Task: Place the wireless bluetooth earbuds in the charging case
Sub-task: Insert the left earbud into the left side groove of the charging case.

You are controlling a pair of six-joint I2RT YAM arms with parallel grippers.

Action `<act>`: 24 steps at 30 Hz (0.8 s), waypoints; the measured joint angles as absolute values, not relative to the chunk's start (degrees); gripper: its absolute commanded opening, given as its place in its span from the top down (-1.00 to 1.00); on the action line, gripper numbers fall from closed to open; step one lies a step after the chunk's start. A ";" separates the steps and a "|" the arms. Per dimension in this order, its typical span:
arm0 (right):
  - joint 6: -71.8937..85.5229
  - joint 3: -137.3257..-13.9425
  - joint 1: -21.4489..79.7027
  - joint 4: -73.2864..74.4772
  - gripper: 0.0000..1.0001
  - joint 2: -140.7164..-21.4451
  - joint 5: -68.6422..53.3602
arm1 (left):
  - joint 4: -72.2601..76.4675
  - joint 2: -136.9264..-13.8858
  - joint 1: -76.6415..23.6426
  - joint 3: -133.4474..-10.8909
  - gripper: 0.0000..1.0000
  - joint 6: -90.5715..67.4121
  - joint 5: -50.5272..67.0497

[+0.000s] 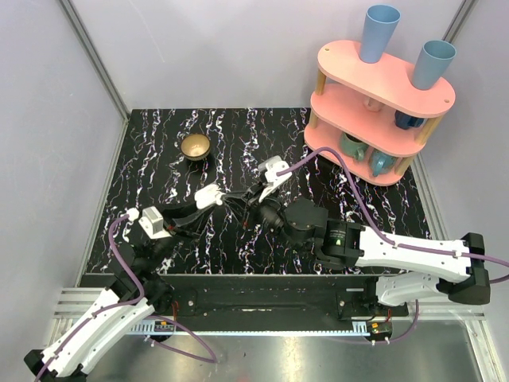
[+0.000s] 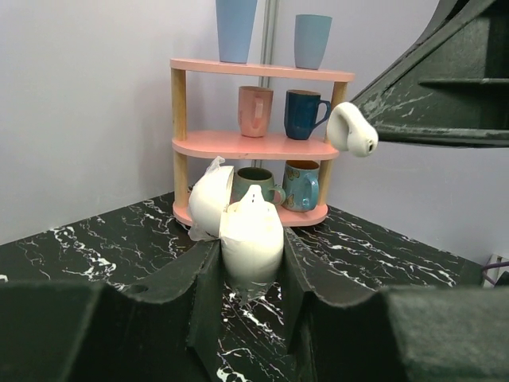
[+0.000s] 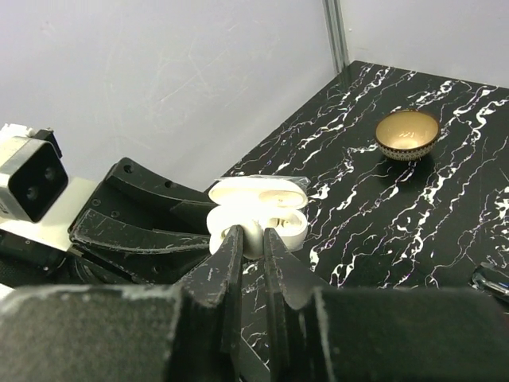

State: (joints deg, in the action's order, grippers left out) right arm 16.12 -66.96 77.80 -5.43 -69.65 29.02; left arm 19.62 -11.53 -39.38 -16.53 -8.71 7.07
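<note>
Starting at the left, we find the left claw [image 2: 251, 267] pressed onto the charging case [image 2: 253, 235], one finger on each side of its body. The case sits upright between the tips with its lid [image 2: 208, 199] swung open. A white tip [image 2: 253, 196] stands up out of the open body; we cannot tell for certain that it is a seated bud. Beyond this claw, well apart on the black marbled table [image 1: 159, 151], stands a brass bowl [image 1: 196, 146]. The right claw [image 3: 250, 243] faces the left one, its fingers nearly together and pinching an earbud [image 2: 352, 131]. In the left wrist view that bud hangs clear of the case, above and to its right. Beyond and right of the right claw stands a pink shelf [image 1: 382, 103] holding mugs.
</note>
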 measured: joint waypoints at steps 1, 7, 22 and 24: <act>15.62 -66.96 78.11 -5.74 0.84 -70.04 29.63 | 20.14 -11.70 -39.38 -16.45 1.00 -8.82 7.18; 14.28 -67.31 78.54 -6.63 0.82 -71.96 32.23 | 21.17 -12.01 -39.38 -16.32 1.00 -9.06 7.84; 11.09 -70.46 78.56 -6.63 0.77 -72.95 34.06 | 23.77 -12.53 -39.38 -15.22 1.00 -8.88 8.86; 10.02 -71.55 78.59 -6.63 0.78 -72.95 34.68 | 24.08 -12.67 -39.38 -15.22 1.00 -8.88 8.84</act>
State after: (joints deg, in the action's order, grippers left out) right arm 10.02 -71.55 78.59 -6.63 -72.95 34.68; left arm 24.08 -12.67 -39.38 -15.22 -8.88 8.84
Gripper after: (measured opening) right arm 0.159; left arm 0.340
